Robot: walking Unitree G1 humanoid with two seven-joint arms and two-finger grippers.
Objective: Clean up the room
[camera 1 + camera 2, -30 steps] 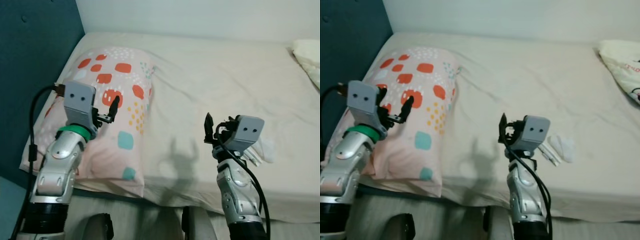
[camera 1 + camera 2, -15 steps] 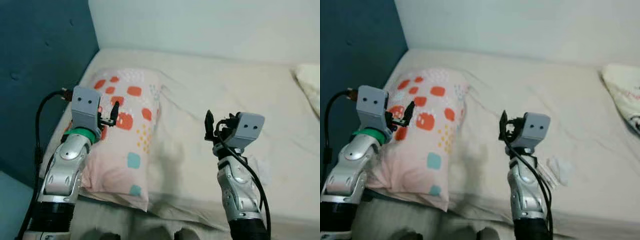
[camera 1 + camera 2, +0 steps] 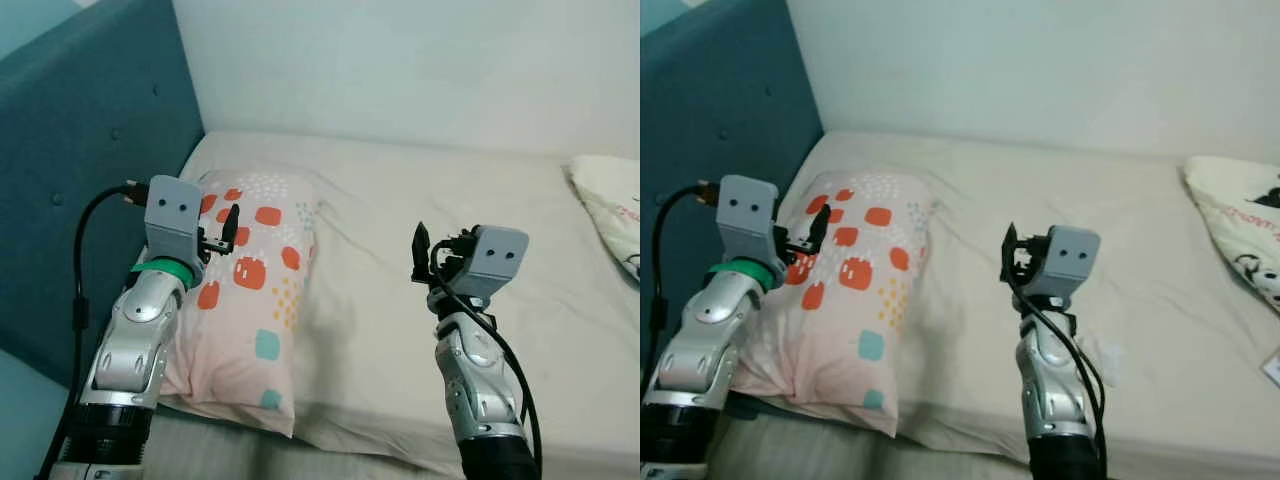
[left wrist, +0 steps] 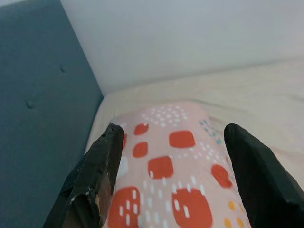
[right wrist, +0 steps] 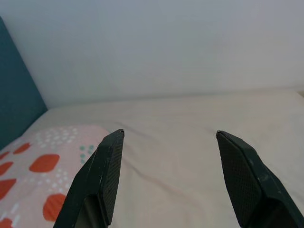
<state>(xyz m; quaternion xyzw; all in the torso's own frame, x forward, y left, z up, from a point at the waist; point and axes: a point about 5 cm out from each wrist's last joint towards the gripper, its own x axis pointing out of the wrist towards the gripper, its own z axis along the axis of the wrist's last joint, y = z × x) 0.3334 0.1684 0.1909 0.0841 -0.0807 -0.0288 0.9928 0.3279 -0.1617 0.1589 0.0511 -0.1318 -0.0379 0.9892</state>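
Note:
A pale pink pillow (image 3: 255, 290) with red, orange and teal patches lies at the head of the cream bed (image 3: 400, 220), next to the blue headboard (image 3: 90, 170). My left gripper (image 3: 224, 226) is raised above the pillow's near half, open and holding nothing; in the left wrist view its fingers (image 4: 102, 161) frame the pillow (image 4: 171, 161). My right gripper (image 3: 432, 250) is held up over the middle of the bed, open and empty, its fingers (image 5: 107, 166) spread over bare sheet. A small white crumpled thing (image 3: 1102, 357) lies on the sheet just right of my right arm.
A second cream pillow or cloth (image 3: 1238, 230) with a dark print lies at the bed's right edge. A small pale item (image 3: 1272, 368) sits at the far right edge of the picture. The white wall (image 3: 400, 70) runs behind the bed. The sheet between the two pillows is wrinkled.
The whole picture has shifted: the camera has lifted, so more headboard and wall show and the bed sits lower. Both arms keep the same raised, open pose.

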